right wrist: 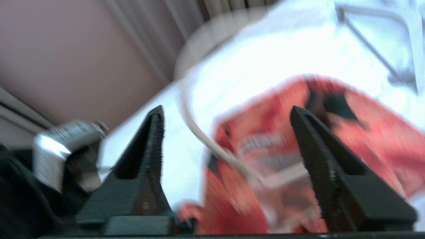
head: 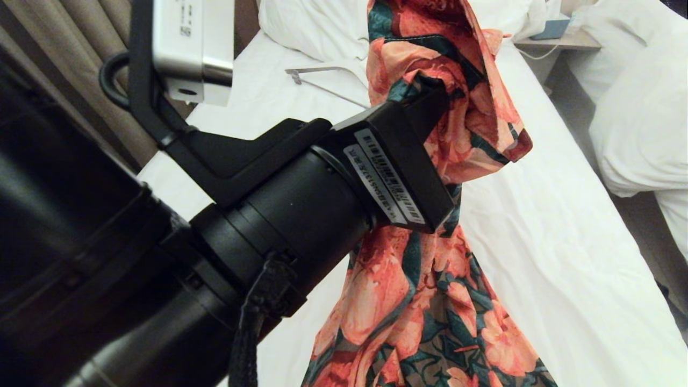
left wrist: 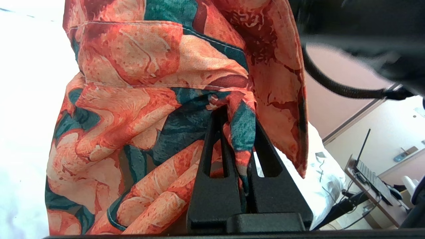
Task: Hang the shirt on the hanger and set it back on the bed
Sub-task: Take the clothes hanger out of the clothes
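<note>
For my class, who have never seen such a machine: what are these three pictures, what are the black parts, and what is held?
This is a two-armed robot. One picture looks down from its head; the other two come from cameras on each wrist. The big black shape is its left arm; the left tool is shut on a fold of the flowered shirt, lifting it above the white bed. A thicker white hanger lies on the sheet near the pillow. The right tool stands open, holding nothing, with the shirt and a thin cream wire hanger blurred beyond it.

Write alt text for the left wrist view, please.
The left hand is shut on a fold of the flowered shirt, which hangs bunched over the white bed. A laptop sits on a desk far behind.
</note>
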Motion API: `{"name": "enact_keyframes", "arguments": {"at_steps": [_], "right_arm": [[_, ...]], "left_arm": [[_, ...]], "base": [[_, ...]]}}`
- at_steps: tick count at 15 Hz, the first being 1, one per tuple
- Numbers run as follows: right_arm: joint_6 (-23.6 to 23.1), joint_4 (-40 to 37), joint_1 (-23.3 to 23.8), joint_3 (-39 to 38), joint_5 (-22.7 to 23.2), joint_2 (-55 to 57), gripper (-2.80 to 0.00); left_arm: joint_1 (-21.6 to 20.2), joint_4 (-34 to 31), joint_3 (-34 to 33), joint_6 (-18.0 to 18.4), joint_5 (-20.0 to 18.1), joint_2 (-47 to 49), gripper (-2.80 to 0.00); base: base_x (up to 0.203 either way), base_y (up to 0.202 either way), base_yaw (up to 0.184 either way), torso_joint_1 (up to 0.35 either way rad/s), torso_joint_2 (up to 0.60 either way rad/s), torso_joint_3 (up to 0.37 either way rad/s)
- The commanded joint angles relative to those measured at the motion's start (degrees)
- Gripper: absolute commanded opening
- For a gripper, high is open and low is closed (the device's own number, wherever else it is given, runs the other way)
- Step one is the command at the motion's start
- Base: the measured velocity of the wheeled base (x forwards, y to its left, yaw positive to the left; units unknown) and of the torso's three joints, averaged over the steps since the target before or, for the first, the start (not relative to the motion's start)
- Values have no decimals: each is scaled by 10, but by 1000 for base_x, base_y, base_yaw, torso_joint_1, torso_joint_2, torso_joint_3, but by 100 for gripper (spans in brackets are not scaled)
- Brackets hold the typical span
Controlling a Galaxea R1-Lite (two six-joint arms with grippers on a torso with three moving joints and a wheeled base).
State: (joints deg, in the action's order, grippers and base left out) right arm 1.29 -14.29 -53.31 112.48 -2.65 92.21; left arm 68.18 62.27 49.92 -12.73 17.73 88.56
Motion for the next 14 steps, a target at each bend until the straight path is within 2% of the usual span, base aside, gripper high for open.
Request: {"name": "enact_keyframes", "arguments": {"at_steps": [1, 5, 6, 10, 14], "right_arm": [[0, 26, -5, -2, -1, 7, 0], [0, 49, -5, -2, -5, 25, 0], [0, 49, -5, -1, -12, 32, -280], [0, 89, -9, 1, -17, 38, -280], [0, 91, -12, 1, -18, 38, -280]], "left_arm": [[0, 3, 0, -1, 1, 3, -280], [0, 3, 0, 0, 0, 1, -280], [0, 3, 0, 0, 0, 0, -280], [0, 3, -3, 0, -1, -2, -280], [0, 4, -4, -1, -3, -4, -280]], "base": [[0, 0, 0, 0, 0, 0], [0, 0, 0, 0, 0, 0], [0, 0, 0, 0, 0, 0], [0, 0, 0, 0, 0, 0], [0, 0, 0, 0, 0, 0]]}}
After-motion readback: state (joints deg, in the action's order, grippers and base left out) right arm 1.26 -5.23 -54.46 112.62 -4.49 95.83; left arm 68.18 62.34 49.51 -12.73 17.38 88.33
